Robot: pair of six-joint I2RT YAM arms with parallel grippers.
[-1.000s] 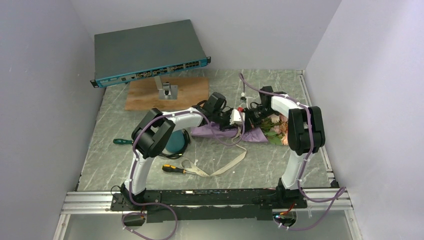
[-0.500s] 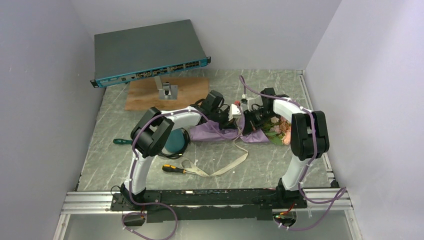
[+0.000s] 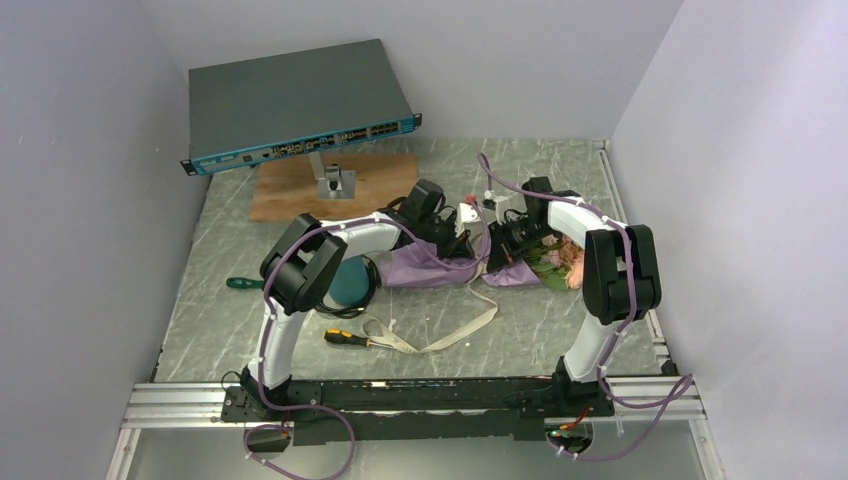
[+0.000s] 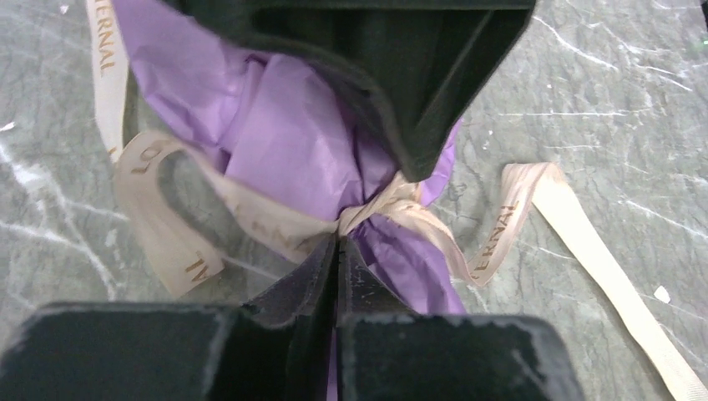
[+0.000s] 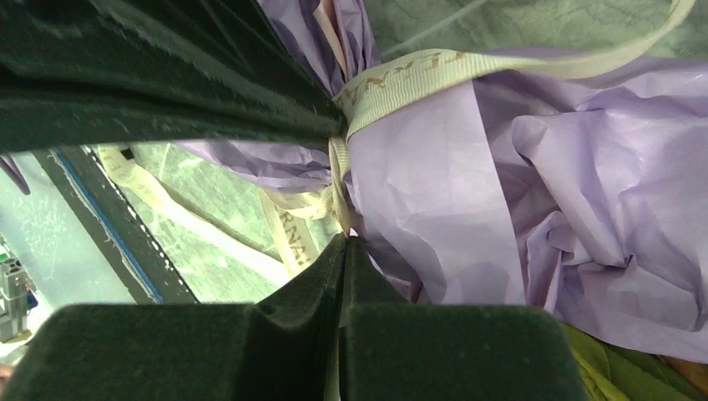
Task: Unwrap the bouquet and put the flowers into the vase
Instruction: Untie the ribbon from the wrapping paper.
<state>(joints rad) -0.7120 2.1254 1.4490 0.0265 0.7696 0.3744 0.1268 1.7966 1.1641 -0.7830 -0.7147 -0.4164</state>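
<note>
Early stage: the vase (image 3: 352,288) sits by the L arm's elbow, half hidden, inside not visible; the ribbon (image 4: 275,224) is still knotted round the bouquet (image 3: 440,268), lying mid-table. Both the left gripper (image 4: 338,251) & right gripper (image 5: 344,246) are pinched closed on that knot from opposite sides; unwrapping + moving the flowers (image 3: 558,258) all remain to do, with the blooms mostly behind the R arm.

I have both arms reaching forward and bent inward, wrists nearly meeting. My left gripper (image 4: 338,244) has its jaws pressed together; my right gripper (image 5: 344,242) is clamped tight too.
</note>
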